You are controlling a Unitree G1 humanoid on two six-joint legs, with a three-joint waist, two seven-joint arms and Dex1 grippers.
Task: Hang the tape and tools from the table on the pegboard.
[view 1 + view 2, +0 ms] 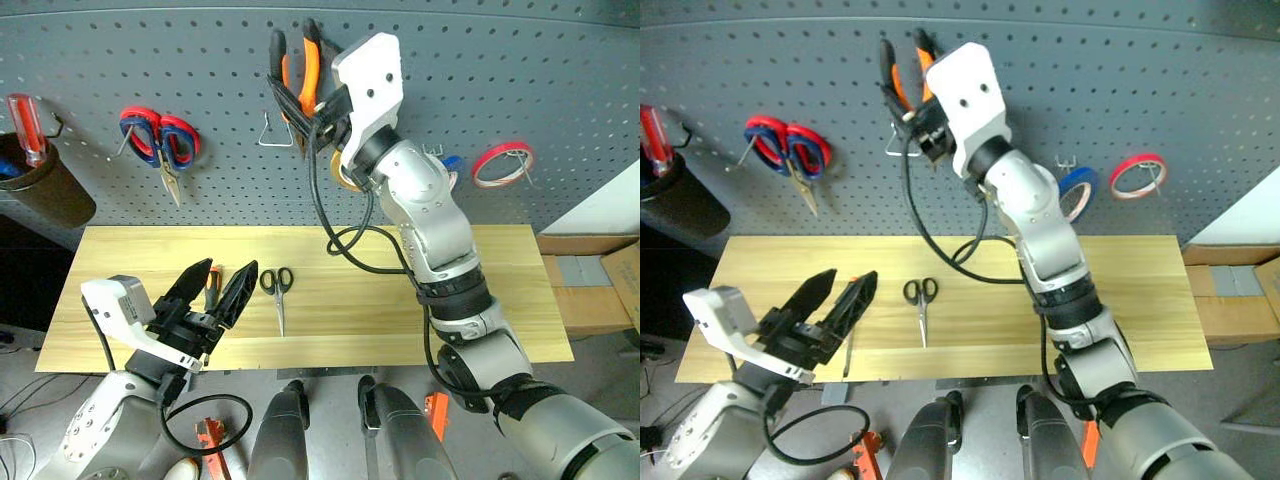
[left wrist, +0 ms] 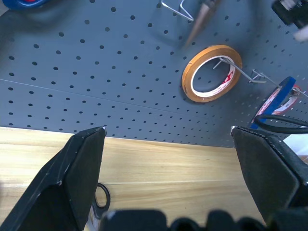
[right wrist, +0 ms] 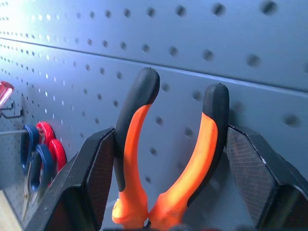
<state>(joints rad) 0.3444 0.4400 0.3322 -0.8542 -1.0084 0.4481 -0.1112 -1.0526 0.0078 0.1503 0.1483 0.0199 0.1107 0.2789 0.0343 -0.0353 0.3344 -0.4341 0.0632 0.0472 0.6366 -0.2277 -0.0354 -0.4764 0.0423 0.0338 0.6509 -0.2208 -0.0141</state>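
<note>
Now R gripper [image 3: 168, 159] grips pliers [image 3: 168, 154] by pegboard [image 1: 500, 80]

Workshop: grey pegboard [image 1: 560, 80] w/ hooks holding tools, wood workbench [image 1: 500, 290] on metal frame.

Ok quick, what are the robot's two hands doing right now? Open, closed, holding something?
Left gripper: open, holding nothing, above the table.
Right gripper: closed on the orange-and-black pliers, up at the pegboard.

Grainy light wood table [image 1: 400, 300], matt perforated pegboard [image 1: 200, 60], rubbery orange-and-black pliers [image 3: 168, 159] handles
</note>
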